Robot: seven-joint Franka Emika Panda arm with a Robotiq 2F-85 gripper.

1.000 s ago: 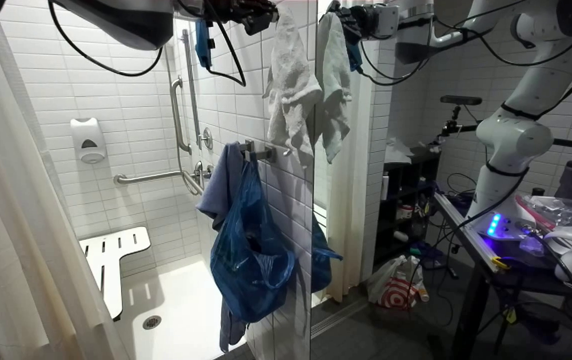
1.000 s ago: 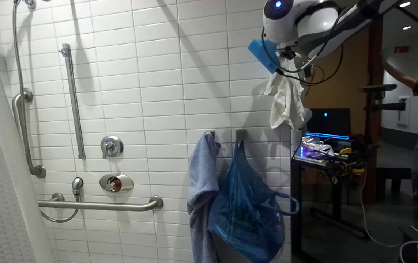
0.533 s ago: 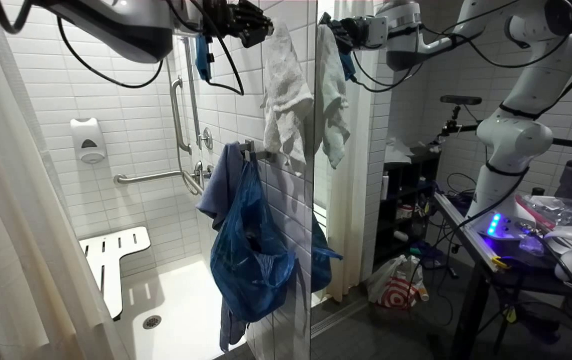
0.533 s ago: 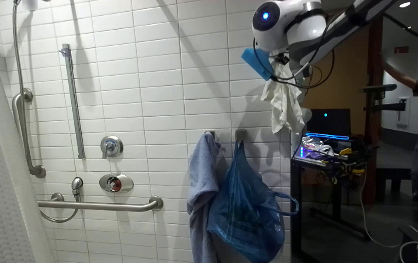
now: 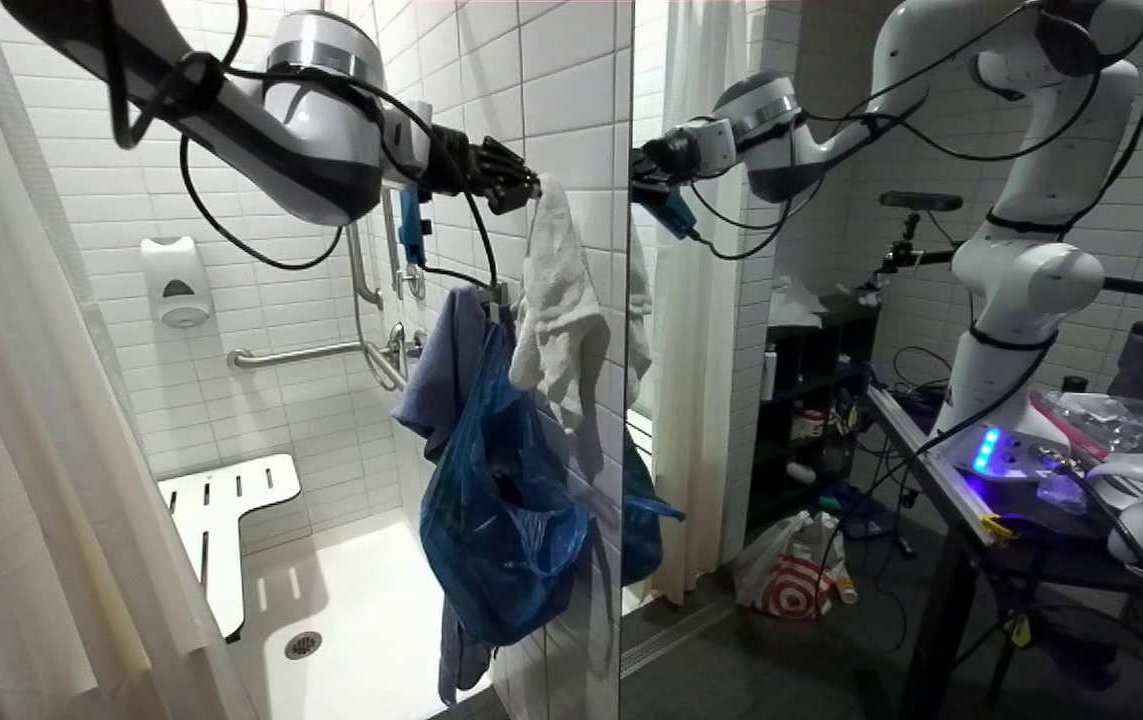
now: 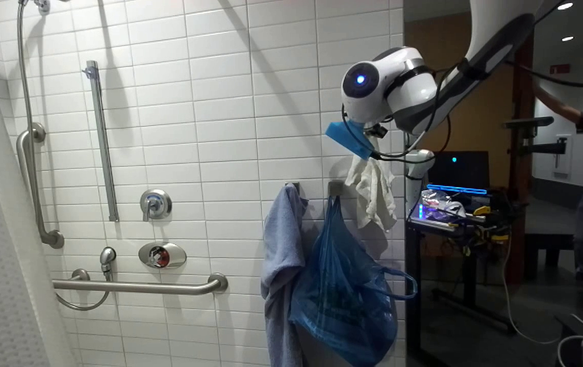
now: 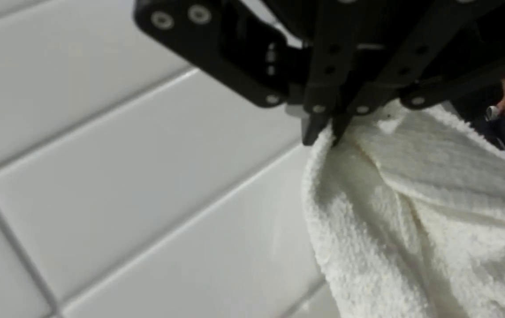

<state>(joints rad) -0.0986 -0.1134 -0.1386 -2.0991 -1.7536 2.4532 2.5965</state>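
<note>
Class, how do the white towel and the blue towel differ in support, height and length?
The white towel hangs from the shut gripper, the blue towel from a hook. The white towel's top is higher than the blue towel's. The white towel looks shorter than the blue towel. Both hang in folds.

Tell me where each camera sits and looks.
In an exterior view: off the arm, looking along the wall; arm, gripper, apparently reflected base show.
In an exterior view: off the arm, facing wall and grab bar almost head-on; arm shows.
Wrist view: wrist-mounted, facing the cloth and wall past the gripper.
Both exterior views share arm, cloth, blue bag.
</note>
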